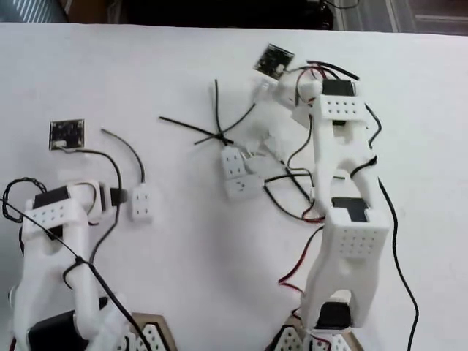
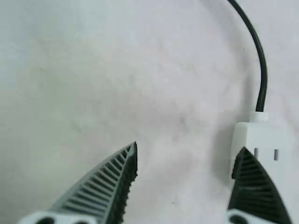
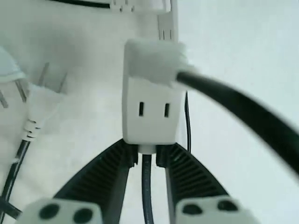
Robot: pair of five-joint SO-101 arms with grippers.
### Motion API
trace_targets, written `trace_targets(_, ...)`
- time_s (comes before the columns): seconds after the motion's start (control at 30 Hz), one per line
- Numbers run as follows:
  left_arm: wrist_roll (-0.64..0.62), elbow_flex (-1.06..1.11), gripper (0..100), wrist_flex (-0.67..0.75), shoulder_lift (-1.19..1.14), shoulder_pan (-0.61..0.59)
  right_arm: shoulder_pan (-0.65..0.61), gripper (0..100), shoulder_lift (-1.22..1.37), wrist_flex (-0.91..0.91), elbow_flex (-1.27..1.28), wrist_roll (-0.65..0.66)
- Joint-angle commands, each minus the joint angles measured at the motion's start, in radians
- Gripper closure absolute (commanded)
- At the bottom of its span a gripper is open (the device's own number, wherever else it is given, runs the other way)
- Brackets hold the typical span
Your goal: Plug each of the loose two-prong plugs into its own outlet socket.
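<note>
Your right gripper (image 3: 147, 161) is pinched nearly closed on the black cord (image 3: 147, 196). The outlet block (image 3: 152, 116) sits just ahead of its tips, with a seated plug (image 3: 154, 60) at the end farthest from the gripper. Hold the block's body rather than its cord, I'd judge, or it will swivel when pushed. A loose plug (image 3: 44, 91) lies beside the block, prongs bare. Your left gripper (image 2: 187, 156) gapes wide, one finger over a second socket (image 2: 264, 137). The white worktop (image 1: 205, 278) looks slick, and the room beyond it is dark.

Place: robotics lab indicated | white worktop (image 1: 183, 278) | left arm (image 1: 55, 241), right arm (image 1: 344, 241) mounted | bare circuit board (image 1: 66, 134) spotted
</note>
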State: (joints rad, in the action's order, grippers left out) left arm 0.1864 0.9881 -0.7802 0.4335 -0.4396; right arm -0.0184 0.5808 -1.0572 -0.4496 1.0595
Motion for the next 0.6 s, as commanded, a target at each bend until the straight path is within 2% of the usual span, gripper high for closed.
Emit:
trace_targets(0.0,0.002,-0.002,68,0.017,0.030,-0.004,0.036,84.4,-0.007,0.022,-0.049,-0.026)
trace_targets(0.1,0.002,-0.002,68,0.017,0.030,-0.004,0.062,75.4,-0.044,0.022,-0.049,-0.183)
trace_targets(0.23,0.002,-0.002,68,0.017,0.030,-0.004,0.076,75.2,-0.128,0.002,-0.044,-0.290)
trace_targets(0.57,0.002,0.002,68,0.017,0.030,-0.004,0.005,75.2,-0.268,-0.277,-0.041,-0.549)
